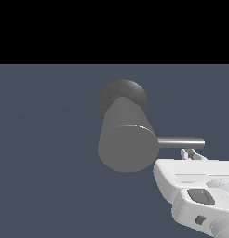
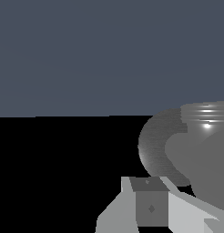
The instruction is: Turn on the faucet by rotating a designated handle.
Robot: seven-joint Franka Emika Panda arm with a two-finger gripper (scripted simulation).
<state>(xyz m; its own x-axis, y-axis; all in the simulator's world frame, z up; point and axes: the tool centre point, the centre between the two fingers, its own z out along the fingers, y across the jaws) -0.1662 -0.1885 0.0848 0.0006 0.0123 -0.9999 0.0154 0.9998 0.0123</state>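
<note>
faucet: the faucet [image 1: 127, 139] is a thick grey cylinder near the middle of the exterior view, its flat round end turned toward the camera, its dark dome base behind it.
handle: the handle [image 1: 180, 142] is a thin shiny rod that comes out of the side of the cylinder toward the exterior view's right.
handle axis: it lies almost level in that view, across the cylinder's own long axis; its free tip points to the exterior view's right.
my gripper: my gripper [image 1: 191, 154] sits just under the outer part of the rod, toward the tip, very near it; i cannot tell if it touches.
direction from me: the rod is just above my fingertips in the exterior view, and the cylinder is toward the exterior view's left of me.
gripper state: i hold nothing that i can see; how wide my fingers stand i cannot tell.
wrist view: only the curved grey body fills one side; the rod does not show there.
next move, my judgement: i must push the rod near its tip, sideways to its length, so it swings around the cylinder.
</note>
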